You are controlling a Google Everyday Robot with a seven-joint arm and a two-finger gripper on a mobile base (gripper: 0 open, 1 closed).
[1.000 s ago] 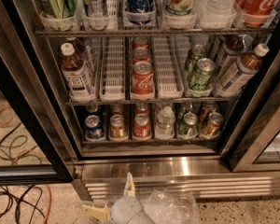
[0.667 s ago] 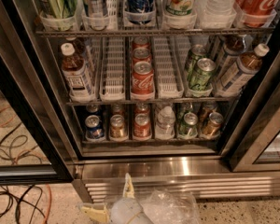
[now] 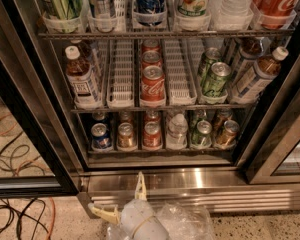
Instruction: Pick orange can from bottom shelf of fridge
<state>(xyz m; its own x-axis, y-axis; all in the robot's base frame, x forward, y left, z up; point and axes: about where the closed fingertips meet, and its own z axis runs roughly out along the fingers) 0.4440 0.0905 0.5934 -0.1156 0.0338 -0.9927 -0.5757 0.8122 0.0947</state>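
Observation:
The fridge (image 3: 155, 176) stands open in front of me, its black-framed door swung out on the left. On the bottom shelf (image 3: 160, 149) the orange can (image 3: 125, 135) stands upright in the front row, between a blue can (image 3: 101, 136) and a red can (image 3: 152, 135). My gripper (image 3: 121, 199) is at the bottom of the view, in front of the steel base and well short of the shelf. Its cream fingers (image 3: 140, 184) are spread apart and hold nothing.
Further right on the bottom shelf are a clear bottle (image 3: 177, 131), a green can (image 3: 202, 134) and a tilted brownish can (image 3: 226, 134). The rack above holds red cola cans (image 3: 153, 84), green cans and bottles. Cables (image 3: 15, 219) lie on the floor at left.
My gripper has moved slightly up in the view, toward the fridge base. The cans and bottles have not moved.

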